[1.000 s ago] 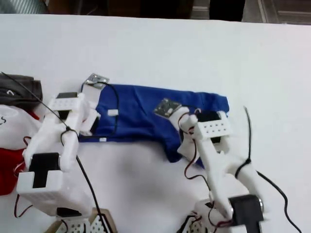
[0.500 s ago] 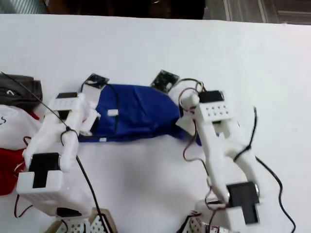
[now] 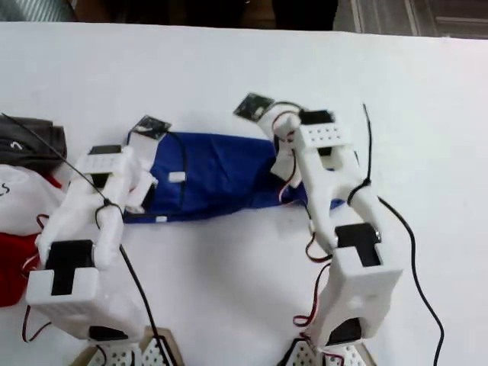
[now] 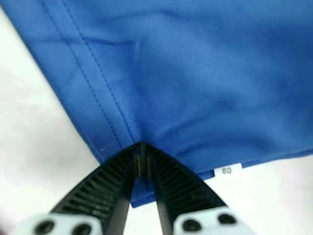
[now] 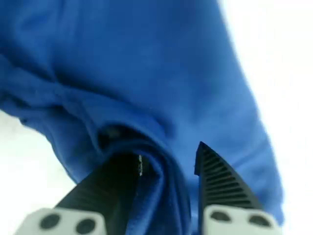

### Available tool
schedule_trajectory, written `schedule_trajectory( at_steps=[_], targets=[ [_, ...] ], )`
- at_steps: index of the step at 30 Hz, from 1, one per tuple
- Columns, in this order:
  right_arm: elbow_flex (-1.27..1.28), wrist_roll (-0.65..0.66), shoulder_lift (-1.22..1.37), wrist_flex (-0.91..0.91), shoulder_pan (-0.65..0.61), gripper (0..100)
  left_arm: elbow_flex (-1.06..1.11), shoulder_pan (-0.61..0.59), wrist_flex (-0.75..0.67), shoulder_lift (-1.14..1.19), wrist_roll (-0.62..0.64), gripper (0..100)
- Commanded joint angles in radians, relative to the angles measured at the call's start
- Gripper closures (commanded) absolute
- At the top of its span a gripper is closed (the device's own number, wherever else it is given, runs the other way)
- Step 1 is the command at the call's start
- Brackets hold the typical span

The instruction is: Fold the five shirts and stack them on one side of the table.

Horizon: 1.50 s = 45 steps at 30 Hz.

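While the blue shirt [image 3: 217,175] is lying in the middle of the white bench [image 3: 229,61], both arms are holding on to it. The shirt is stretching across the bench from one arm to the other. It is looking flat near the left arm and bunched up near the right arm.

The left tool [image 4: 140,152] is pinching the shirt's edge, and its two black jaws are pressing tight together on the cloth. A stitched hem [image 4: 88,73] is running up from that spot, and a small white tag [image 4: 226,170] is sticking out just beside the tool. A thin black wire [image 3: 183,164] is hanging across the flat part of the shirt.

The right tool [image 5: 168,152] is gripping the other end. A thick fold of blue cloth is sitting between its jaws and filling the gap between them. A little bit of blue is peeking out on the far side of the right arm.

More shirts are waiting at the left edge of the bench, beside the left arm. A grey shirt [image 3: 30,141] is lying farthest back, a white shirt [image 3: 19,198] is lying next to it, and a red shirt [image 3: 11,267] is lying nearest the front. The three are touching each other.
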Motion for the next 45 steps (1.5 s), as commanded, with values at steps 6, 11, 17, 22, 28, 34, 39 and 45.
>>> schedule_trajectory(
  at_steps=[6, 11, 17, 22, 28, 34, 39, 45],
  targets=[
    [-0.167, 0.006, -0.002, 0.022, 0.107, 83.4, 0.007, -0.003, -0.017, 0.005, -0.008, 97],
    [-0.201, -0.064, -0.01, 0.024, 0.116, 83.3, 0.007, -0.003, -0.017, 0.005, -0.008, 97],
    [-0.222, -0.153, -0.013, 0.094, 0.105, 87.9, 0.007, -0.003, -0.017, 0.005, -0.008, 97],
    [-0.216, -0.155, -0.058, 0.248, 0.13, 97.6, 0.007, -0.003, -0.017, 0.005, -0.008, 97],
    [-0.199, -0.153, -0.041, 0.321, 0.134, 97.8, 0.007, -0.003, -0.017, 0.005, -0.008, 97],
    [-0.175, -0.153, 0.059, 0.302, 0.134, 97.8, 0.007, -0.003, -0.017, 0.005, -0.008, 97],
    [-0.189, -0.155, 0.122, 0.255, 0.091, 97.8, 0.007, -0.003, -0.017, 0.005, -0.008, 97],
    [-0.193, -0.166, 0.13, 0.166, -0.03, 97.8, 0.007, -0.003, -0.017, 0.005, -0.008, 97]
  ],
)
